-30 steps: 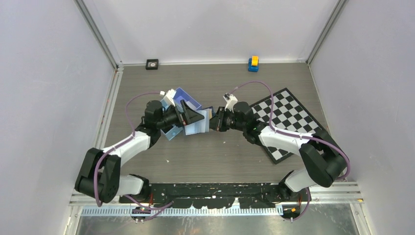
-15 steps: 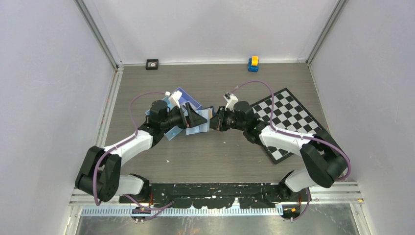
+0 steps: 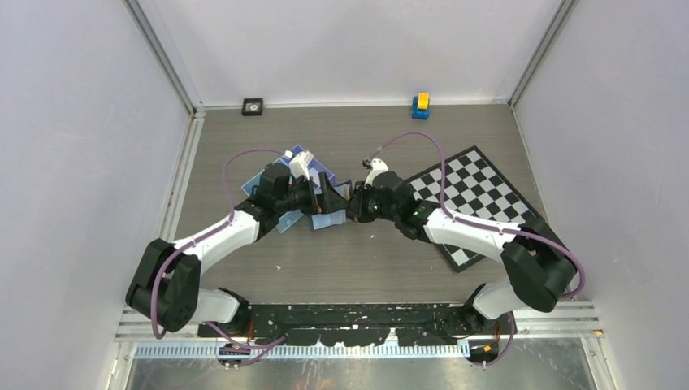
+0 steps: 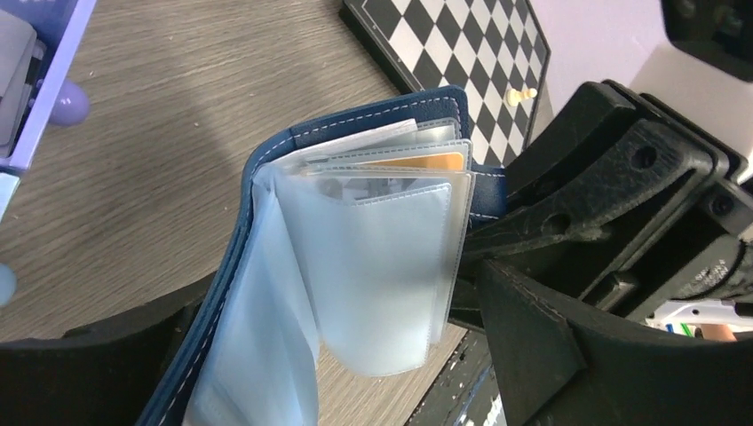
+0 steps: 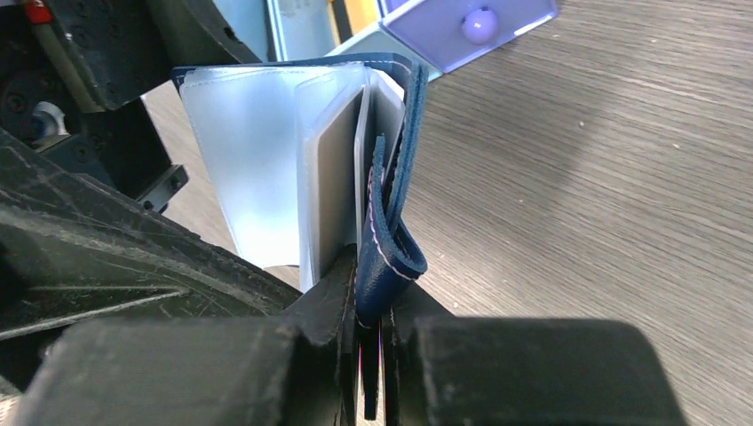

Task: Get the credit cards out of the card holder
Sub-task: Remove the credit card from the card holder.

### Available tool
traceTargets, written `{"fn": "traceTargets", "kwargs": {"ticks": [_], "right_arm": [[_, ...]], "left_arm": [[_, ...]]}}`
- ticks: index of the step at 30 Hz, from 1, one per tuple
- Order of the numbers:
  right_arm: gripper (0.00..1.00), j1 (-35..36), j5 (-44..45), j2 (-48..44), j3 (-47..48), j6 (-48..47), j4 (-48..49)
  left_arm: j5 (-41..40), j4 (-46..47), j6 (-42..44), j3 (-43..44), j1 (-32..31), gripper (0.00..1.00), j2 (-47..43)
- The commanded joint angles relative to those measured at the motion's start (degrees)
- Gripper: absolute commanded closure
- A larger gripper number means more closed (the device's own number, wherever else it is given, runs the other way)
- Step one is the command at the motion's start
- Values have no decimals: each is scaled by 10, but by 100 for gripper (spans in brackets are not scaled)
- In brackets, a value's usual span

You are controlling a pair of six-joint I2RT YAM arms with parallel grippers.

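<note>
The card holder (image 4: 266,177), navy with a lighter inside, hangs open above the table between both arms (image 3: 327,218). Frosted clear sleeves (image 4: 382,266) fan out from it. An orange-gold credit card (image 4: 428,162) shows at the top of one sleeve; other cards sit behind it, their colours unclear. My right gripper (image 5: 377,306) is shut on the folded navy cover edge (image 5: 391,253). My left gripper (image 4: 342,297) is open wide, its fingers (image 4: 533,355) on either side of the hanging sleeves, and the navy cover lies along the left one.
A light-blue compartment tray (image 3: 302,160) lies behind the left gripper. A chessboard (image 3: 475,191) lies at the right, with a small pawn (image 4: 519,92) on it. A yellow-and-blue toy (image 3: 420,106) and a small black square (image 3: 253,106) sit by the back wall.
The left gripper has turned slightly, with its fingers around the sleeves. The right gripper turned slightly, still clamped on the holder.
</note>
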Motion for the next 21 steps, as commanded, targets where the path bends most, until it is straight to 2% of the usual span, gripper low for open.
{"fn": "traceTargets", "kwargs": {"ticks": [1,3,7,10,13,16,21], "right_arm": [[100,29,63,-28,40,-39,-6],[100,34,108,-37,42,-47,-25],[100,35,148,-51,41,-51,-43],[99,34,159,-56,42,-52,-54],[100,34,147,-56,39,-53,-46],[100,34,135,-50,42,-51,-44],[100,33,125,-50,40,-49,-38]], "left_arm": [[-78,-62,24,29,-6,10,1],[-111,-95,31,36,-6,8,-3],[-120,-99,30,35,-5,14,-4],[-106,-95,26,36,-2,26,3],[-65,-42,0,14,21,38,-2],[-17,9,-30,-10,47,38,-9],[18,56,-50,-25,62,38,-13]]}}
